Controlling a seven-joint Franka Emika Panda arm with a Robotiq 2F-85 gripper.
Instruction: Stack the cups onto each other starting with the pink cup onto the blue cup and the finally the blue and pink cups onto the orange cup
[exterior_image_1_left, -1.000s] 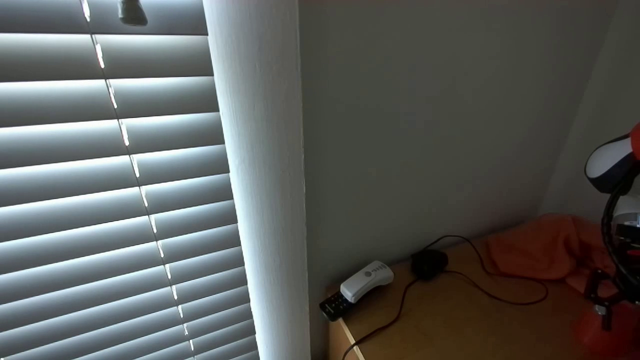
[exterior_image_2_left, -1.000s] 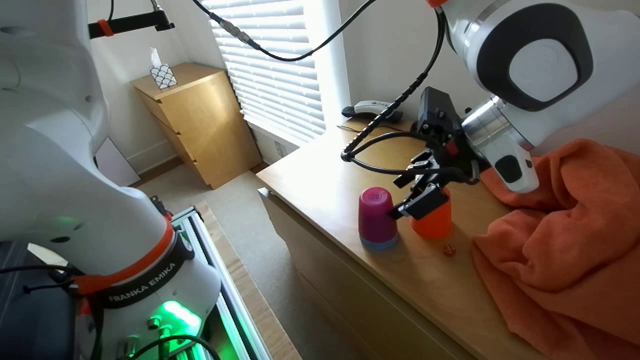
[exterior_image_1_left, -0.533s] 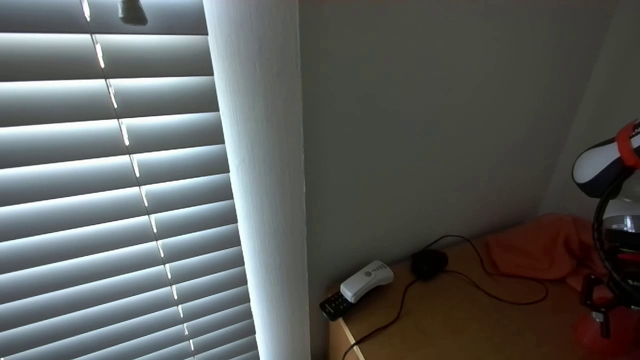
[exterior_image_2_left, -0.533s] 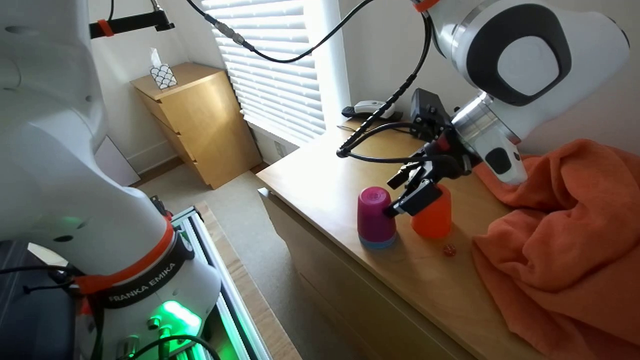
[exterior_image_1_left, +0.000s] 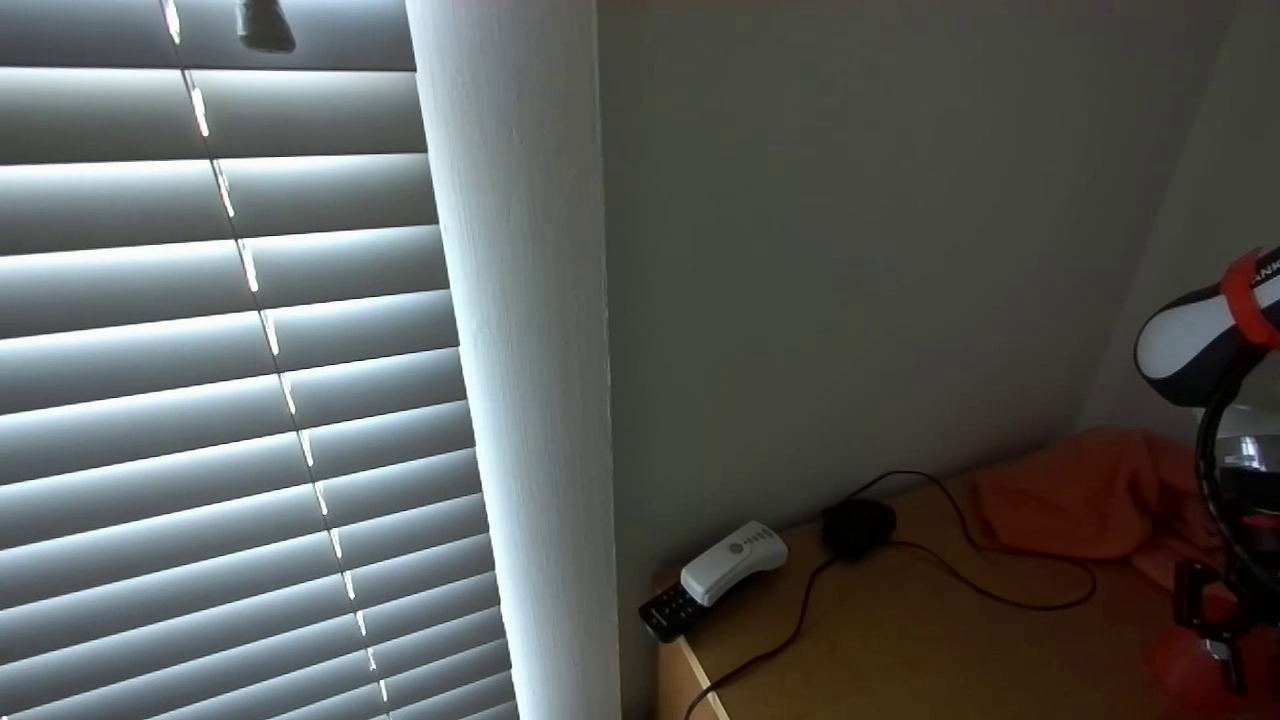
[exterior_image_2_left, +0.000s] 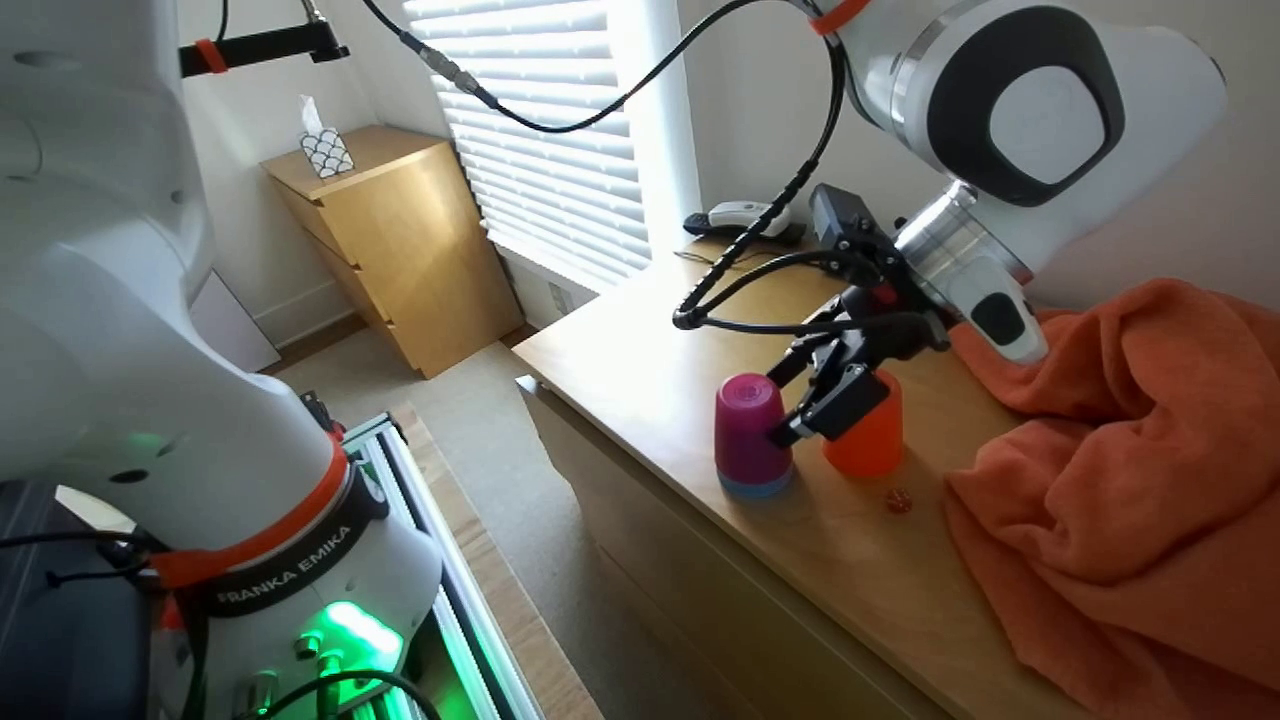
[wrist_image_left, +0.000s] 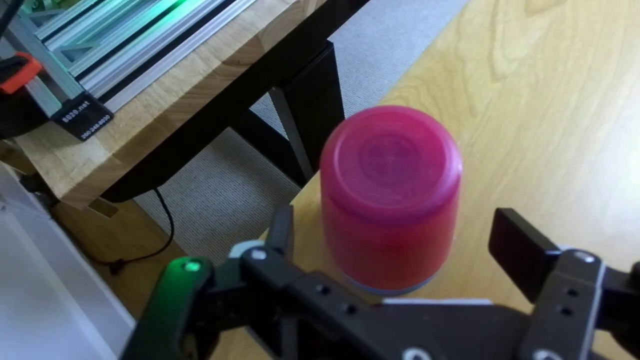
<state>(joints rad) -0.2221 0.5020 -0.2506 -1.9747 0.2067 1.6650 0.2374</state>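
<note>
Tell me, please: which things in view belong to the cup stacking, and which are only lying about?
For the job: pink cup, blue cup under it, orange cup, claw.
Just lying about: orange cloth, tissue box, black remote control, white gadget.

pink cup (exterior_image_2_left: 747, 428) over blue cup (exterior_image_2_left: 755, 487), fingers (exterior_image_2_left: 840, 404) parted

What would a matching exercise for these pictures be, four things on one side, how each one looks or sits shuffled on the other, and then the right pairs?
Things:
1. pink cup
2. fingers
3. tissue box
4. orange cloth

How they look or sit:
A. spread open
B. lying in folds
C. upside down over the blue cup
D. white with a black pattern

Pairs: 1-C, 2-A, 3-D, 4-B
</note>
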